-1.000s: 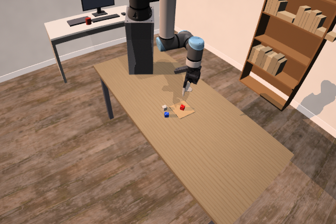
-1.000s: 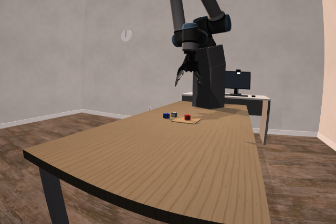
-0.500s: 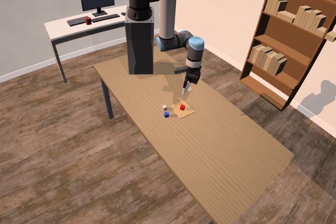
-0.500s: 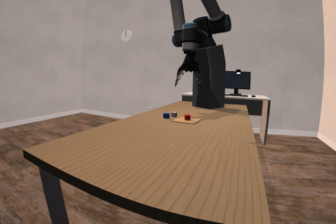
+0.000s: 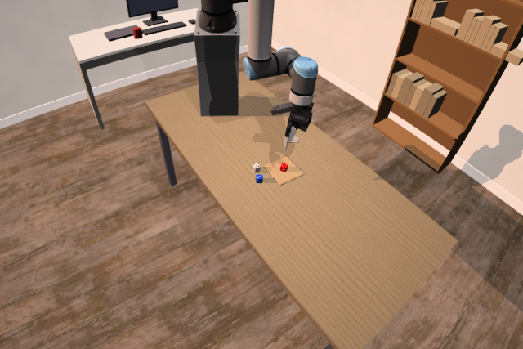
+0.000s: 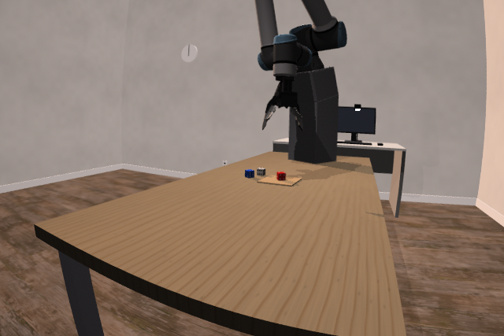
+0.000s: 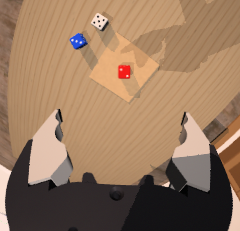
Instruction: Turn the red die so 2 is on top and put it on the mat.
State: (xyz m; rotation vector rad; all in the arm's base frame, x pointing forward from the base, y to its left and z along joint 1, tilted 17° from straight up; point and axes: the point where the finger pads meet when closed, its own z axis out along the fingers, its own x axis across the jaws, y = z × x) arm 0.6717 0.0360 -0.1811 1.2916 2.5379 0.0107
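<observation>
The red die (image 7: 124,71) sits flat on the tan mat, well inside its edges, with two pips on its top face in the wrist view. It also shows in the top view (image 5: 283,167) and the exterior view (image 6: 280,175). The mat also shows in the top view (image 5: 283,171) and the exterior view (image 6: 279,179). My gripper (image 7: 121,111) hangs high above the table, open and empty, apart from the die; it also shows in the top view (image 5: 291,140) and the exterior view (image 6: 283,119).
A white die (image 7: 100,21) and a blue die (image 7: 78,41) lie flat on the table just off the mat's edge. The arm's dark pedestal (image 5: 216,68) stands at the table's far end. A bookshelf (image 5: 452,53) stands to the right.
</observation>
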